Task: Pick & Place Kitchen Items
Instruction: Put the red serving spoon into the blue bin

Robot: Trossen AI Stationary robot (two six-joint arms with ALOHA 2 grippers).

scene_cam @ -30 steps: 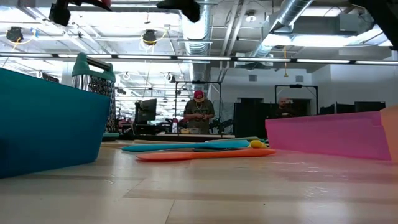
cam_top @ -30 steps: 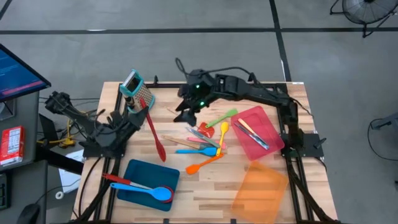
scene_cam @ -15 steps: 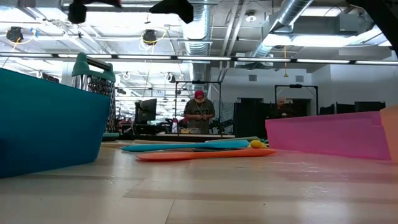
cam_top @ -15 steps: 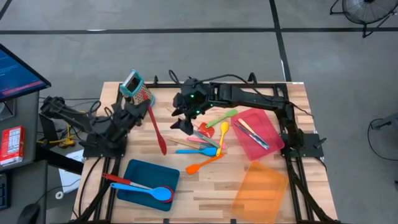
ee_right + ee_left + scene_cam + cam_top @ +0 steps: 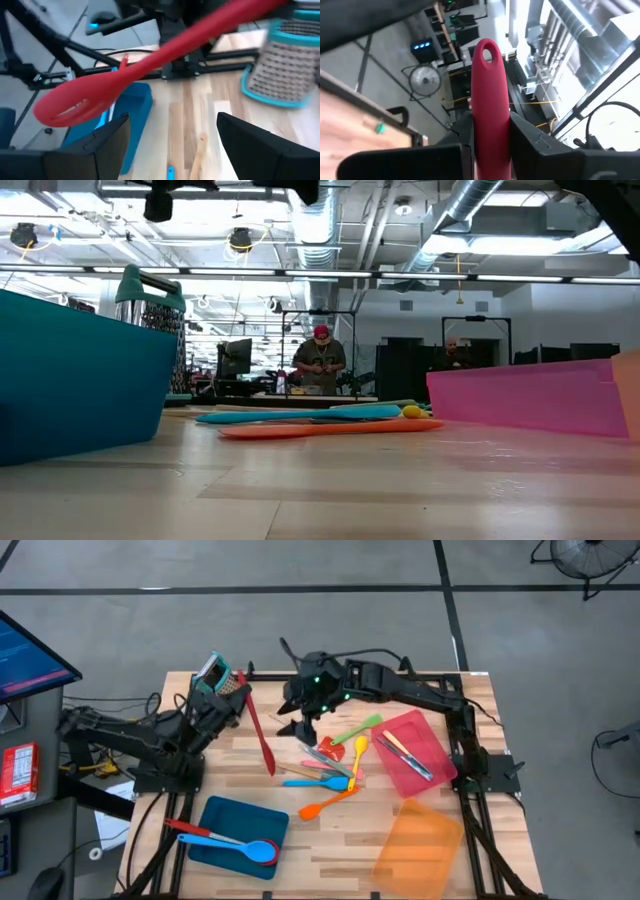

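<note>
your left hand [image 5: 236,700] was clamped on the handle of a long red spoon [image 5: 262,736], carrying it in the air over the far-left part of the table [image 5: 330,840], just beside the box grater [image 5: 215,677]. the left wrist view showed the red handle [image 5: 489,100] squeezed between both fingers, its hanging hole pointing away. this looked like the carry step: one item picked, not yet placed.

your right hand [image 5: 303,727] hung with its fingers spread wide and nothing between them, above the loose pile of utensils [image 5: 335,765] near the table's middle. from its wrist view the spoon's bowl [image 5: 70,104] crossed right in front of it, so the two arms were close.

the blue tray [image 5: 222,815] near the front-left corner already held a red and a blue utensil, so it seemed the likely target. the next move called for bringing the spoon, still held up in the air, over to the right hand for it to take. you would have wanted to keep the spoon's free end within reach of the right hand while turning. the red tray [image 5: 425,730] near the right edge and the orange tray [image 5: 420,840] at the front right lay well apart from it.
</note>
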